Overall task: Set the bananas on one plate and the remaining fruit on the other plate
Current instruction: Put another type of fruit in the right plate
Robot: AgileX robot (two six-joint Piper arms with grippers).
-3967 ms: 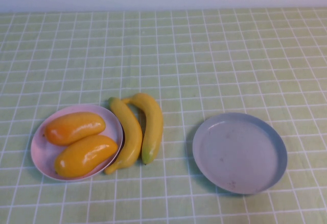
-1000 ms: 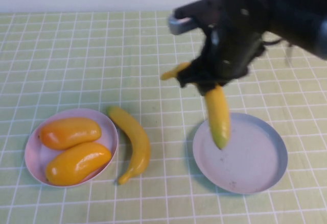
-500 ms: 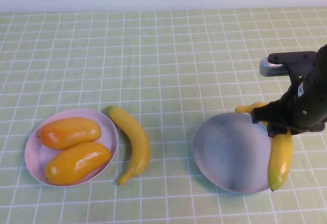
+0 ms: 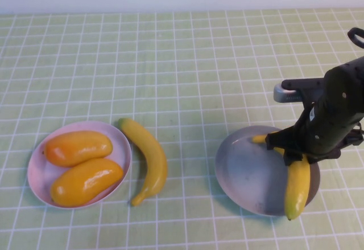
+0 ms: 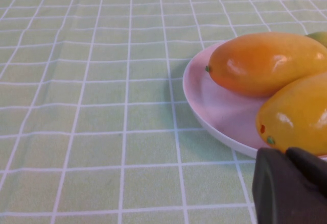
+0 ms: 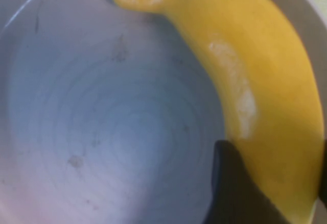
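Observation:
My right gripper (image 4: pixel 296 156) is shut on one banana (image 4: pixel 298 184) and holds it over the right side of the grey-blue plate (image 4: pixel 244 170), tip past the front rim. In the right wrist view the banana (image 6: pixel 255 71) lies between the dark fingers (image 6: pixel 230 183) above the plate (image 6: pixel 102 132). The second banana (image 4: pixel 149 156) lies on the cloth beside the pink plate (image 4: pixel 122 142), which holds two orange fruits (image 4: pixel 78 147) (image 4: pixel 86 181). My left gripper (image 5: pixel 288 183) shows only in the left wrist view, shut and empty, near the pink plate (image 5: pixel 214 117) and its fruits (image 5: pixel 265 63).
A green checked tablecloth (image 4: pixel 170 62) covers the table. A white wall runs along the far edge. Nothing else stands on the cloth.
My right arm lifted one banana from beside the pink plate and carried it right. In the last half second it shifted slightly left and lower over the grey-blue plate.

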